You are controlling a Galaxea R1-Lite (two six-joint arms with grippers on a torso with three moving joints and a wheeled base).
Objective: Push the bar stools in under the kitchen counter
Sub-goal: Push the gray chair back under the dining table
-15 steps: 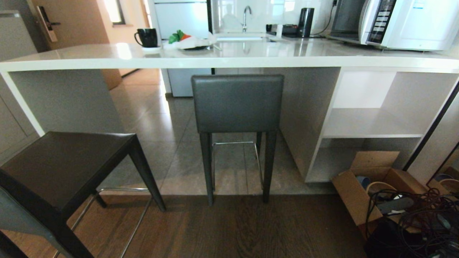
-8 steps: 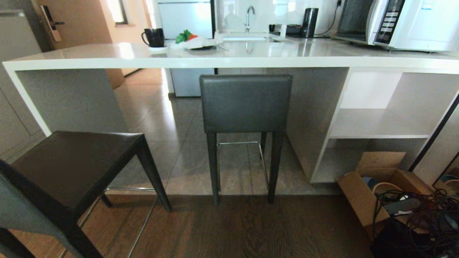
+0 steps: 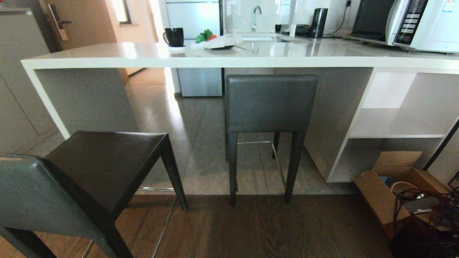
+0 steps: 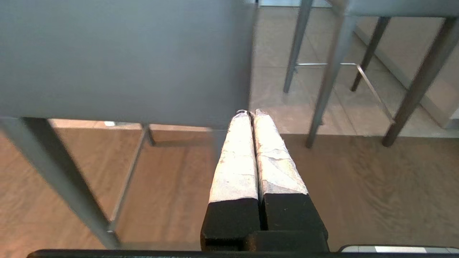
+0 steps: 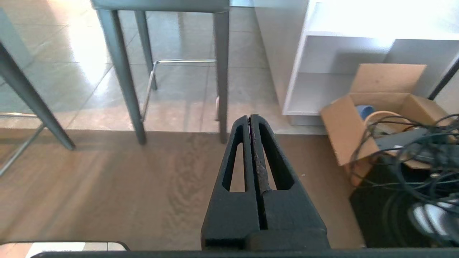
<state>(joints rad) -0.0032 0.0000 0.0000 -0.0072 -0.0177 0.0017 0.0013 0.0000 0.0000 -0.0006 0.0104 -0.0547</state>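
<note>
One bar stool (image 3: 270, 104) stands tucked against the kitchen counter (image 3: 229, 57), its dark grey backrest just below the white top. A second bar stool (image 3: 104, 165) stands out on the floor at lower left, its flat dark seat and grey backrest close to me. Neither arm shows in the head view. My left gripper (image 4: 250, 114) is shut and empty, its white-wrapped tips just below the near stool's grey backrest (image 4: 122, 61). My right gripper (image 5: 250, 117) is shut and empty, pointing at the floor before the tucked stool's legs (image 5: 222, 75).
An open cardboard box (image 3: 387, 193) and a tangle of black cables (image 3: 430, 211) lie on the floor at lower right. White open shelves (image 3: 394, 123) fill the counter's right end. On the counter stand a black mug (image 3: 174, 37), a plate of food and a microwave (image 3: 412, 23).
The whole head view has shifted right, so the camera has moved left. More of the near stool's backrest now shows at lower left. The stools themselves have not moved.
</note>
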